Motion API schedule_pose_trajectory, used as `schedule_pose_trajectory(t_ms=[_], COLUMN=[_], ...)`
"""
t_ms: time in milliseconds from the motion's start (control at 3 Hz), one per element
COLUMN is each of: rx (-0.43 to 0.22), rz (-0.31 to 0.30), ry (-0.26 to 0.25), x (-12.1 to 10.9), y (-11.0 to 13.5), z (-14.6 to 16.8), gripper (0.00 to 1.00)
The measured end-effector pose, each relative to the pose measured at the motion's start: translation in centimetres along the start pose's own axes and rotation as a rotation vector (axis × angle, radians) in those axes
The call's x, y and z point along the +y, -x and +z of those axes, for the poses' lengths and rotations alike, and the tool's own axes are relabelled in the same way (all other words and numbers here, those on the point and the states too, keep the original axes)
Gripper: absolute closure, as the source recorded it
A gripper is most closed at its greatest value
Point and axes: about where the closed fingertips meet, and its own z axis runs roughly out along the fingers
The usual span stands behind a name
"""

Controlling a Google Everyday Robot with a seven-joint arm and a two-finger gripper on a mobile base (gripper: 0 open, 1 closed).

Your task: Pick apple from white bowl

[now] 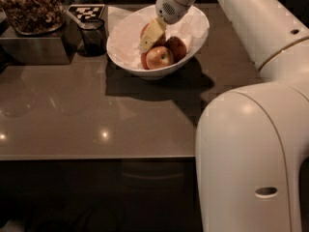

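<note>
I have the gripper down inside the white bowl, at the far side of the surface, with its pale tip lying against the cluster of apples. From this angle I cannot tell how far open it is, or whether it has hold of anything. The apple I want sits at the back-left of the pile, right under the gripper tip and touching it or very nearly so. Another apple crowds it from the front. I judge this to be the reach-and-grasp step, with nothing lifted yet. The next move calls for centring on that apple, closing firmly, then lifting straight up clear of the rim. The small dark cup stands just left of the bowl.
</note>
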Motion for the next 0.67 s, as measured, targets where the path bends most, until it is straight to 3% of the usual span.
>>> schedule_pose_trajectory(t_ms=[667], rx=[0.002], rz=[0.001], ry=[0.0], x=[-0.02], y=[-0.04], z=[0.09], gripper=[0.56])
